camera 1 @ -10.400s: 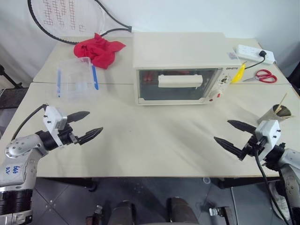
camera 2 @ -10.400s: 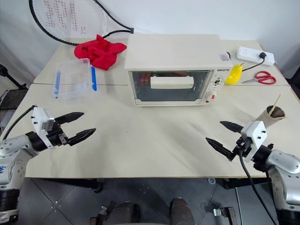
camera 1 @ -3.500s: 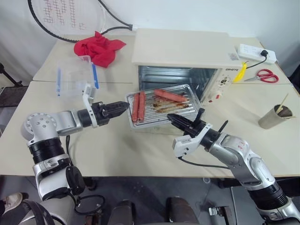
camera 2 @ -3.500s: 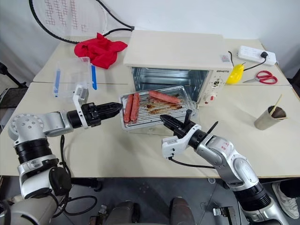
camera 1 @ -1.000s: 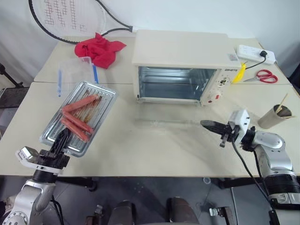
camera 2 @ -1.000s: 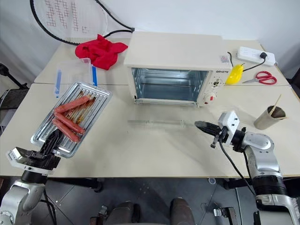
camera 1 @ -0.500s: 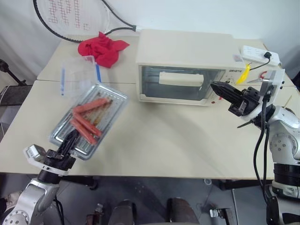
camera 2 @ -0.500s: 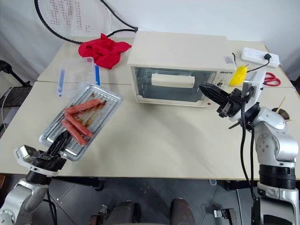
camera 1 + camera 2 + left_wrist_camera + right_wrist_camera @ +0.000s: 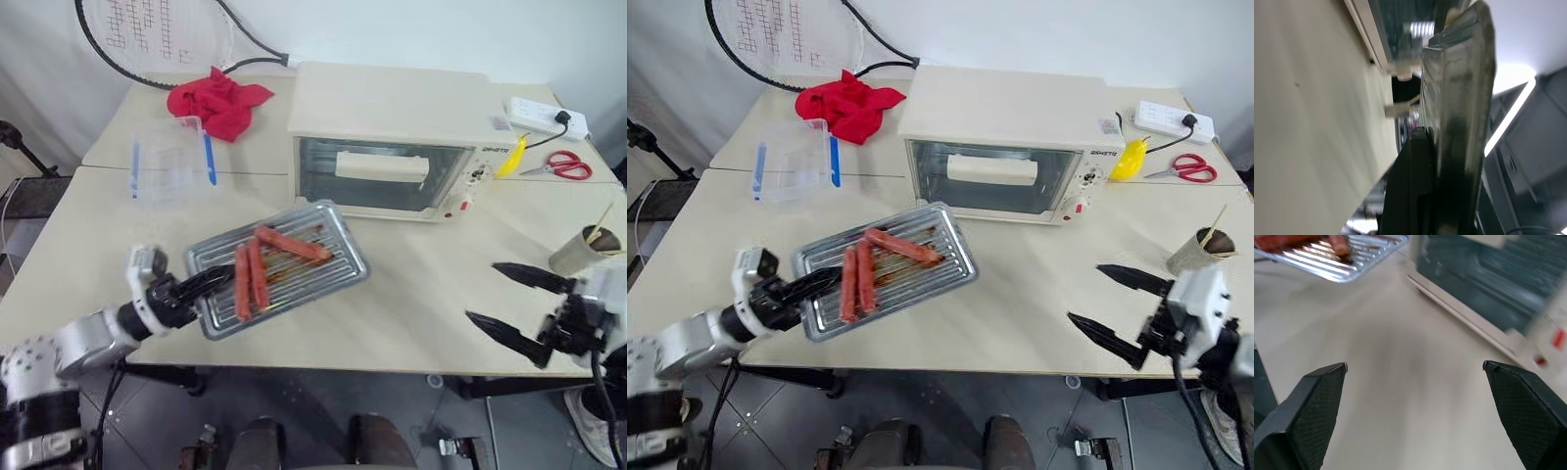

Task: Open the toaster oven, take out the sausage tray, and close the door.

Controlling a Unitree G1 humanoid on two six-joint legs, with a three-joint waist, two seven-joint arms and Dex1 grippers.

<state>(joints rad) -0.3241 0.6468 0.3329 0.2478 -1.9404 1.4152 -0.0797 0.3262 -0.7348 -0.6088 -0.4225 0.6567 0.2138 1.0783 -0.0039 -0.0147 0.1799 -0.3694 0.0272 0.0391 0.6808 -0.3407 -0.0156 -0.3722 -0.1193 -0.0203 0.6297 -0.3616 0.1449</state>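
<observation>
Over the table's front-left part, the left gripper [image 9: 201, 285] pinches one end of the sausage tray [image 9: 277, 265]; tilting could spill sausages. Right gripper [image 9: 516, 307] is spread empty; toaster oven [image 9: 400, 137] door [image 9: 377, 176] closed.

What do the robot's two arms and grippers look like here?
Both arms are silver-grey metal with rounded joint housings and black wrist sections. A white box-shaped camera mount sits on each wrist. The left gripper and right gripper each have two black, tapered, pointed fingers. Black cables trail from both arms.
</observation>
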